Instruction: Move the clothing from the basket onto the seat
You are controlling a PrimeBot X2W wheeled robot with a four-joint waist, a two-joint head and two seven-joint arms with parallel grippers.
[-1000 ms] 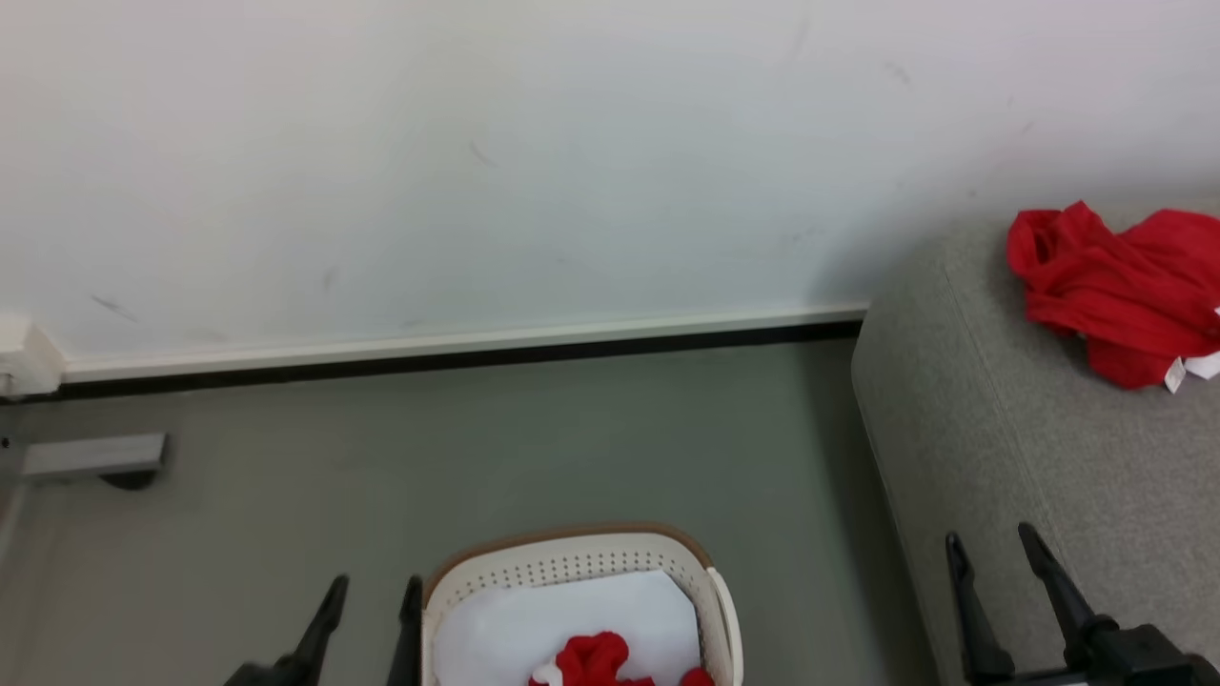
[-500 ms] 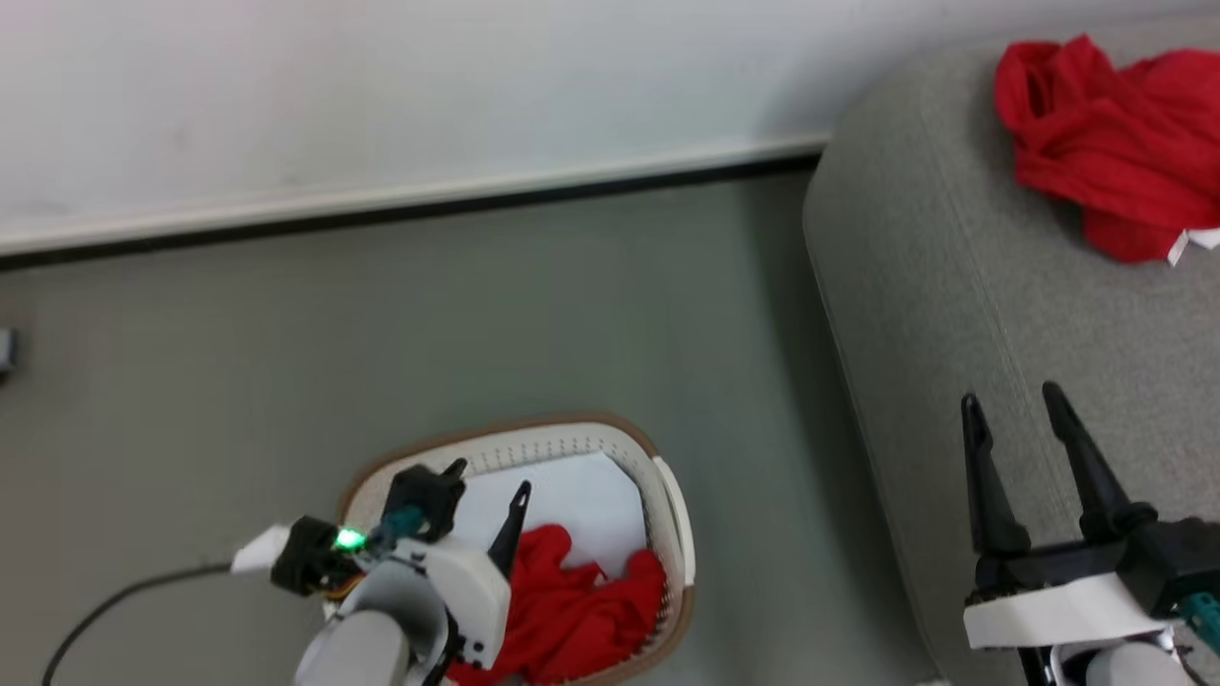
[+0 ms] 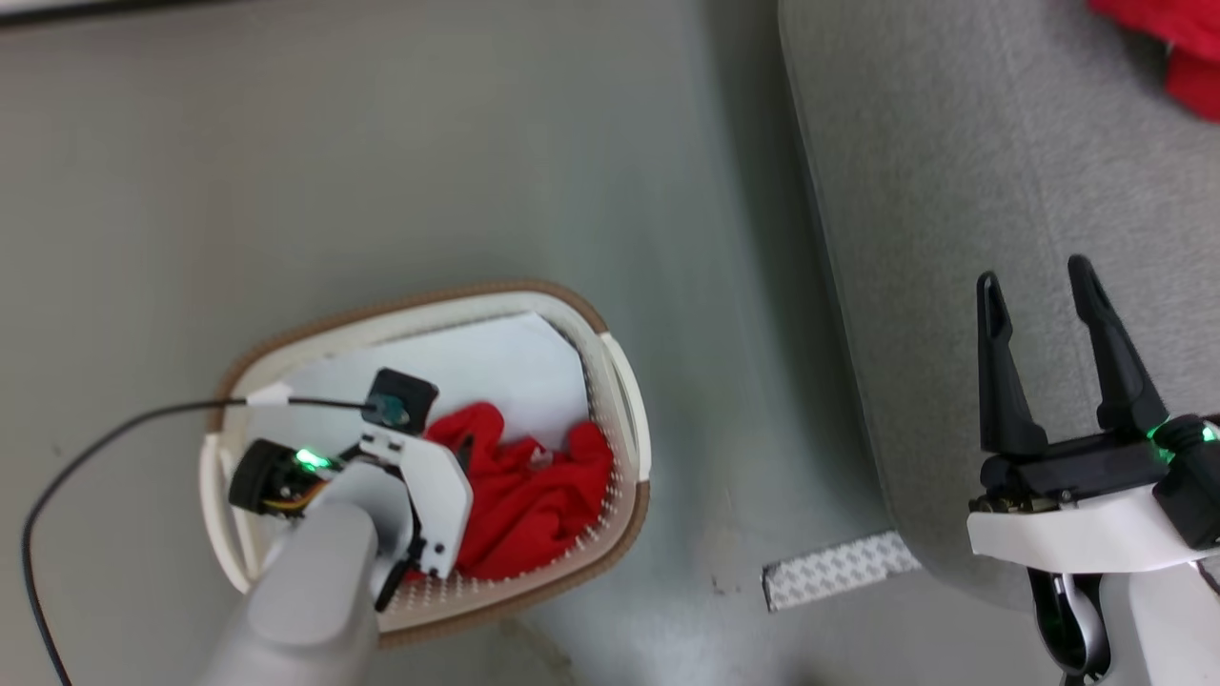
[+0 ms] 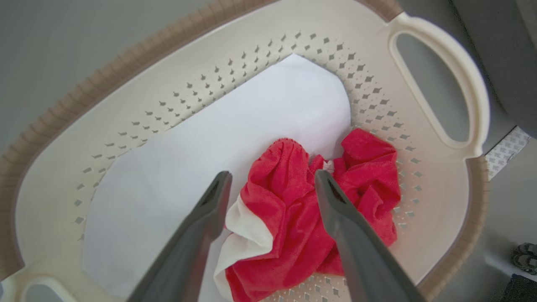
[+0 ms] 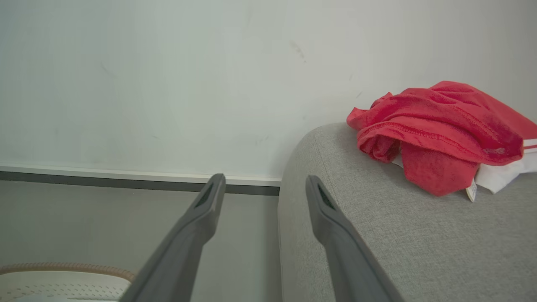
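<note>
Some red clothing lies in the basket; left claw wide open over it.

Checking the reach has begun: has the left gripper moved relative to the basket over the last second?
Yes. The left gripper came down toward the clothing inside the basket.

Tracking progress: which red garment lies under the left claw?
The crumpled garment in the basket, beneath the open left claw; the other garment lies on the grey seat.
</note>
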